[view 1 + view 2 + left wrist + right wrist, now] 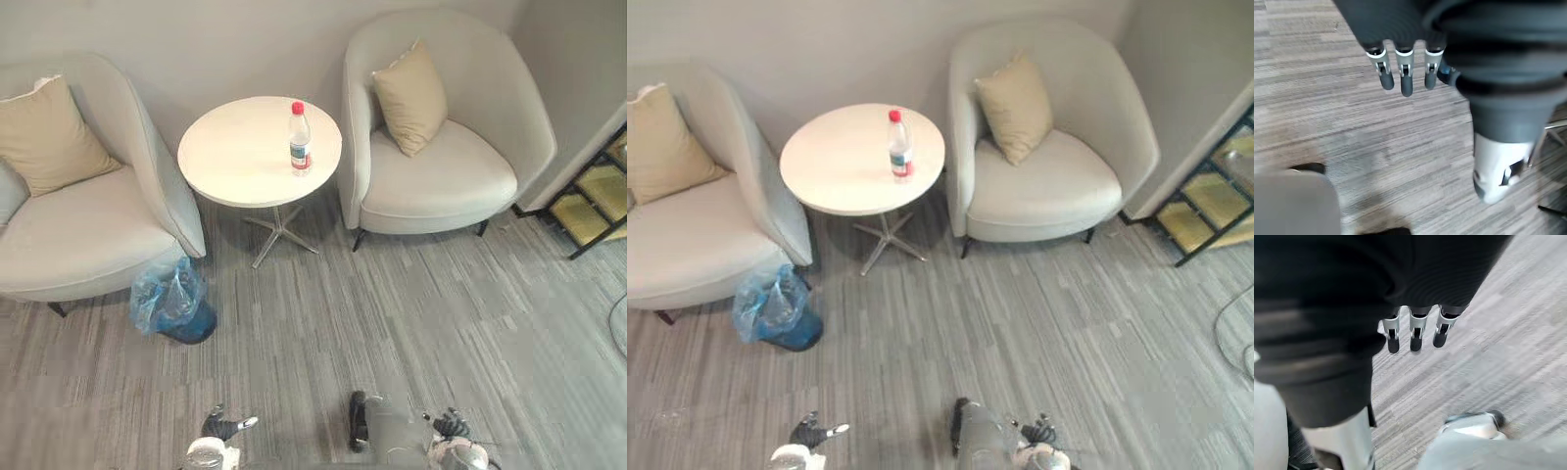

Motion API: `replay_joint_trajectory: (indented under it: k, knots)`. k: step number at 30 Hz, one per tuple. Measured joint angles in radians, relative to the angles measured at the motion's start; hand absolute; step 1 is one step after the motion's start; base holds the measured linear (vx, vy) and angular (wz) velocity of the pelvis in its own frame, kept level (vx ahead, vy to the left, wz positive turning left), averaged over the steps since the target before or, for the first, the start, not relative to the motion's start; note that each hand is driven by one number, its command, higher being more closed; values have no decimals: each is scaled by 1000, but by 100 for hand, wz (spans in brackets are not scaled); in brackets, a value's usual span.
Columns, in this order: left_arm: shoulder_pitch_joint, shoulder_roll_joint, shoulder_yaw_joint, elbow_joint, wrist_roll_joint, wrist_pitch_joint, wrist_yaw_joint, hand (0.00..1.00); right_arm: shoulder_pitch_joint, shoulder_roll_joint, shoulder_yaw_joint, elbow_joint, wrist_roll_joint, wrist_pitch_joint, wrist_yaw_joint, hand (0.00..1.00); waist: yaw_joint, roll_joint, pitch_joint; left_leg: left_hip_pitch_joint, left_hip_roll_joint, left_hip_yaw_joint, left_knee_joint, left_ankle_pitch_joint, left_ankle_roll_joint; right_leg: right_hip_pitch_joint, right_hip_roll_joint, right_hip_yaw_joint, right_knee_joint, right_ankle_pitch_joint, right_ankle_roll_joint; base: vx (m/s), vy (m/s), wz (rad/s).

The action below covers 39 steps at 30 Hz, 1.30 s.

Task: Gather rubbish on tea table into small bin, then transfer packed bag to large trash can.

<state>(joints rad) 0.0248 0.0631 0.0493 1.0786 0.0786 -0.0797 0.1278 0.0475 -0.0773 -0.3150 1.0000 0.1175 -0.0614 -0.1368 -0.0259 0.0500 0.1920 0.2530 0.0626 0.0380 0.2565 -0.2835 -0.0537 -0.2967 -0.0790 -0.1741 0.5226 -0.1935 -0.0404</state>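
**Left robot hand** (225, 427): at the near edge of the floor (392, 313), on the left. Its fingers (1406, 78) are held straight and slack above the carpet. The hand is released, with nothing grasped or touched.

**Right robot hand** (452, 424): at the same near edge, on the right. Its fingers (1416, 335) are also held straight and slack above the floor. The hand is released, with nothing grasped or touched.

**Floor:** grey carpet in narrow streaks.

**Bottle** (300, 137): clear plastic with a red cap, stood upright on the desk (235, 147), toward its right rim. A red-and-white label is wrapped round the middle, and its writing is too small to be read.

**Desk:** a round white top carried on a metal star foot, set between two armchairs by the wall.

**Small bin** (191, 325): dark blue, lined with a translucent blue bag (162, 294) that is bunched above the rim. It is stood on the floor just beside the front corner of the left armchair (88, 225), left of the desk and nearer than it. Its contents cannot be made out.

**Left armchair:** pale grey, with a tan cushion (44, 137) leaned against the back.

**Right armchair** (441, 176): pale grey, with a second tan cushion (411, 98) set on its point against the back.

**Rack** (598, 196): a black frame with yellowish shelves, at the right edge, near the right armchair.

Both robot hands are kept well apart from the bottle and the small bin, with carpet between.
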Motion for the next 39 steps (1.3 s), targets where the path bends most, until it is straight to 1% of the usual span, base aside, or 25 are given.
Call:
replay_joint_trajectory:
  k: [2, 3, 4, 5, 6, 9, 11, 12, 13, 15, 18, 19, 21, 23, 24, 25, 28, 29, 30, 31, 32, 33, 34, 37, 39]
  knots:
    - [-1, -37, 22, -16, 10, -1, -8, 0, 11, 1, 2, -1, 2, 0, -2, 0, -1, 2, 6, -70, 37, -19, 204, 16, -30, 77, 21, -27, -45, -27, -6, 272, -198, 53]
    - [-3, -39, 45, -36, 10, -1, -14, 0, 20, 4, 6, -3, 2, 0, -2, 0, -1, -3, 11, -152, 70, -19, 400, 52, -74, 131, 30, -50, -80, -38, -13, 221, -164, 55]
    - [-2, -40, 52, -57, 9, -1, -16, 0, 25, 7, 6, -4, 3, -1, -6, 0, 3, -11, 19, -243, 115, -3, 594, 47, -82, 188, 42, -73, -105, -53, -18, 199, -148, 47]
    - [-2, -40, 52, -69, 9, -1, -16, 0, 28, 8, 6, -4, 5, -1, -8, 0, 8, -10, 19, -281, 136, 16, 653, 43, -86, 213, 48, -84, -117, -59, -21, 196, -113, 28]
    - [-2, -40, 50, -78, 8, -1, -16, 0, 30, 11, 4, -4, 8, -2, -11, 0, 17, -12, 20, -327, 159, 51, 692, 35, -70, 248, 48, -99, -134, -61, -20, 167, -68, 13]
    - [-4, -41, 47, -91, 7, -3, -15, 0, 29, 20, 1, -4, 13, -8, -16, 0, 26, -15, 21, -404, 145, 123, 554, 1, -42, 326, 35, -98, -204, -60, -1, 197, 7, 7]
    - [-9, -37, 36, -91, 6, -3, -13, 0, 15, 23, 1, 1, 13, -7, -20, 0, 26, -18, 25, -428, 81, 132, 313, 14, -29, 364, 10, -90, -239, -65, 17, 251, 124, 1]
    - [-9, -37, 19, -86, 6, -3, -7, 0, 12, 21, 1, 8, 13, -7, -20, 0, 26, -15, 23, -418, 48, 112, 147, 72, -38, 367, 6, -78, -249, -65, 37, 309, 190, -40]
    - [-13, -18, -4, -72, 6, -3, -1, 0, -3, 22, 5, 43, 11, -5, -20, 0, 46, -29, 22, -372, 17, 129, 53, 172, -17, 370, -3, -23, -258, -65, 63, 246, 138, -45]
    - [-20, -5, -10, -56, -1, -3, 0, 0, -14, 48, 8, 48, 9, -2, -19, 0, 42, -43, 15, -368, -1, 139, 48, 163, 8, 403, -9, 5, -328, -40, 80, 271, 119, -23]
    - [-32, 4, -9, -42, -1, -3, -2, 0, -15, 58, 6, 50, -1, 1, -15, 0, 42, -59, 16, -378, -24, 154, 104, 100, 35, 437, -32, 42, -377, -28, 93, 339, 189, -12]
    - [-32, 3, -6, -39, -2, -3, -1, 0, -17, 56, 5, 52, -2, 1, -13, 0, 44, -62, 15, -360, -34, 169, 93, 64, 41, 431, -46, 61, -353, -42, 112, 213, 160, -47]
    - [-29, 1, -4, -35, -4, -2, -3, 0, -26, 51, 7, 71, -22, 2, -1, 0, 65, -61, 12, -295, -55, 208, 37, 30, 45, 336, -74, 127, -138, -71, 149, 258, 218, -64]
    - [-25, 9, -10, -22, -11, 1, -5, 0, -28, 46, 7, 53, -33, -1, 6, 0, 56, -67, 6, -220, -79, 218, -4, 31, 60, 206, -95, 165, 192, -50, 187, 259, 154, -14]
    - [-23, 20, -29, -9, -13, 1, -5, 0, -28, 49, 7, 52, -36, 0, 8, 0, 43, -71, 3, -181, -88, 213, -10, 27, 65, 166, -112, 154, 322, -64, 185, 323, 47, 37]
    - [-22, 25, -38, 0, -14, 1, -5, 0, -29, 48, 12, 51, -38, 0, 10, 0, 33, -77, -2, -143, -91, 196, -26, 27, 66, 143, -121, 115, 383, -88, 163, 335, 16, 48]
    - [-20, 13, -37, 3, -23, 1, -4, 0, -31, 46, 18, 35, -38, -2, 11, 0, 31, -56, 1, -75, -46, 157, -48, 27, 65, 83, -96, -11, 296, -142, 88, 385, -73, 38]
    - [-20, 11, -37, 3, -23, 1, -4, 0, -33, 45, 19, 31, -38, -6, 11, 0, 28, -51, 2, -67, -34, 146, -47, 27, 65, 66, -81, -20, 254, -143, 82, 330, -126, 32]
    - [-20, 10, -37, 4, -23, 1, -5, 0, -35, 45, 26, 25, -38, -8, 12, 0, 23, -49, 2, -52, -19, 135, -47, 27, 65, 41, -56, -15, 169, -129, 76, 279, -145, 30]
    - [-12, 13, -36, 4, -22, 1, -5, 0, -35, 45, 40, 22, -38, -8, 11, 0, 22, -56, -1, -35, -16, 121, -47, 25, 61, 34, -34, 1, 33, -64, 67, 386, -209, 31]
    - [-8, 21, -36, 3, -21, 0, -5, 0, -25, 46, 50, 20, -38, -8, 11, 0, 20, -73, -10, -25, -30, 107, -45, 20, 45, 44, -32, 23, -85, 51, 53, 487, -258, 23]
    - [-16, 12, -29, 16, -21, 1, -4, 0, -28, 37, 47, 22, -35, -8, 13, 0, 17, -53, -8, -7, -16, 83, -40, 1, 16, 51, -18, 26, -83, 108, 22, 462, -217, 9]
    - [-13, -18, -24, 15, -18, -1, -5, 0, -31, 11, 45, 22, -38, -9, 10, 0, 24, -14, -19, -27, 6, 70, -25, 14, 1, 54, -1, 23, -91, 102, 16, 354, -155, 4]
    - [-24, -54, 9, 14, -1, -1, -6, 0, -30, -2, 37, 27, -33, -7, 10, 0, 15, 10, -21, -26, 18, 30, -42, 73, -24, 80, -2, -11, -114, 77, 11, 261, -132, 28]
    - [-32, -74, 10, 10, -1, -1, -5, 0, -26, 1, 38, 28, -32, -7, 8, 0, 9, 13, -15, -28, 36, 3, 34, 82, -36, 162, 7, -54, -159, 56, 12, 263, -174, 66]
